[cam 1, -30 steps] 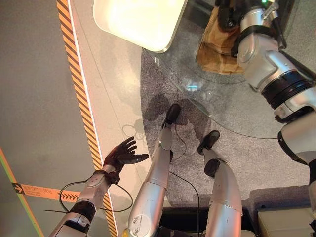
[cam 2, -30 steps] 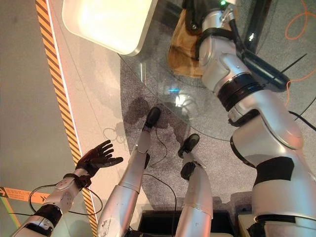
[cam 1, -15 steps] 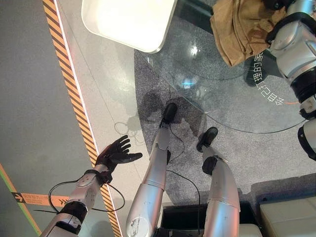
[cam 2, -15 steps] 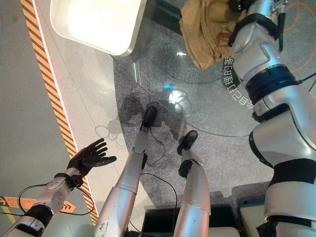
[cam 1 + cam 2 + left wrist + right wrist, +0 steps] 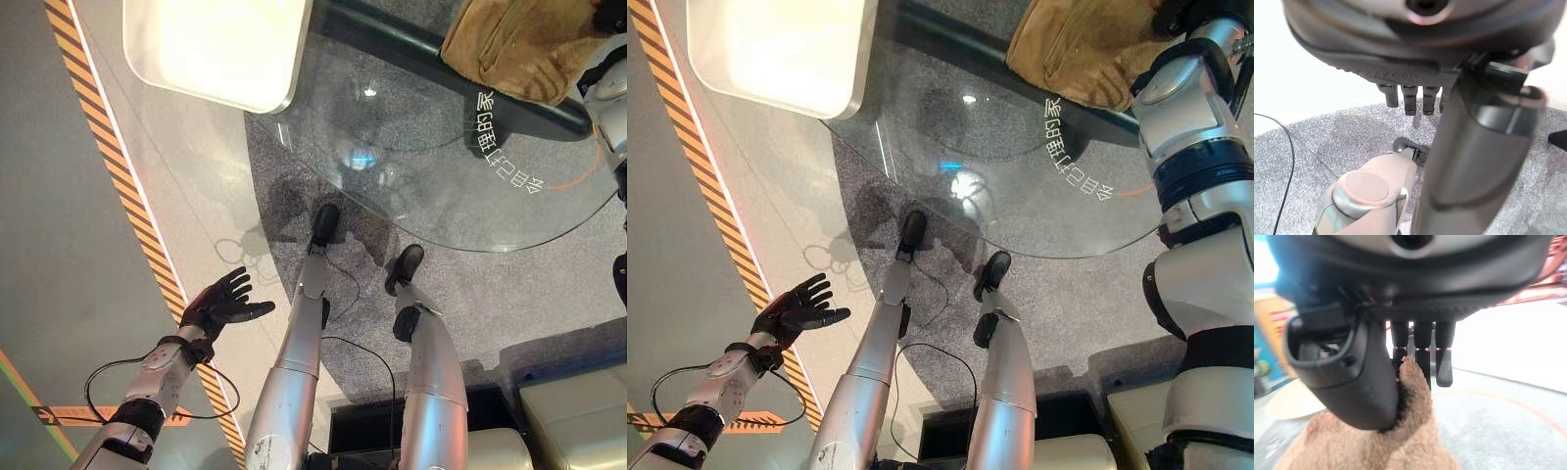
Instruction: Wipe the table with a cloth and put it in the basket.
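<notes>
You've got the tan cloth (image 5: 524, 44) on the glass tabletop (image 5: 411, 176), far right edge, w/ the right hand (image 5: 1371, 377) pinching a fold of it btw thumb & fingers. Left hand (image 5: 220, 304) hangs low over the floor, fingers spread, holding nothing. White basket (image 5: 211, 49) sits far left.

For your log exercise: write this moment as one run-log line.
right hand: pinching tan fleecy cloth | cloth: on round glass table | left hand: open, idle

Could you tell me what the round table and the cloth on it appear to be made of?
The table looks like clear glass: the carpet shows through it and light glints off it. The cloth looks like tan terry or fleece, soft and matte; its fuzzy nap shows in the right wrist view, where the right hand pinches it.
</notes>
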